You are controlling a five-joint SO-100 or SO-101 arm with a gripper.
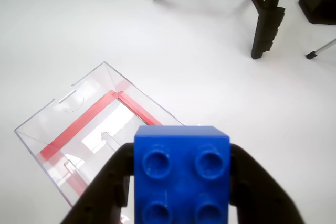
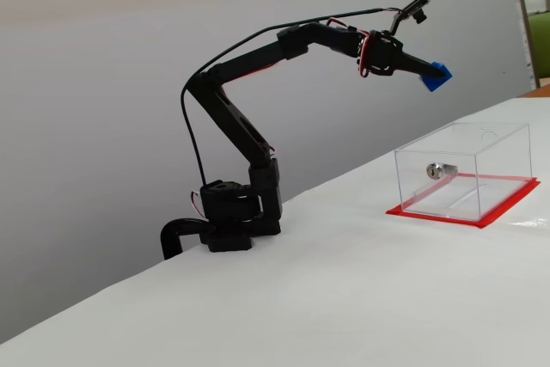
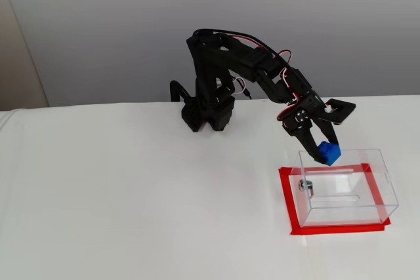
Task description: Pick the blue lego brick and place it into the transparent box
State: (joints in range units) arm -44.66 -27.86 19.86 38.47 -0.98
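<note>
A plain white table (image 2: 326, 298) carries everything, backed by a bare grey wall (image 3: 98, 24) in both fixed views. Only the wrist view shows the floor side of the room — black tripod legs (image 1: 265, 19) standing on the white surface beyond the box.

The black arm (image 2: 245, 126) reaches out from its base, and the gripper (image 2: 434, 76) is clamped on the blue lego brick (image 1: 182, 174), one finger on each side, studs facing the wrist camera. The brick hangs in the air above the transparent box (image 3: 344, 185), near its rear left corner in a fixed view.

The box stands within a red tape outline (image 3: 289, 208). Its silver lock (image 2: 436, 169) shows in both fixed views — the wrist view does not show it.
</note>
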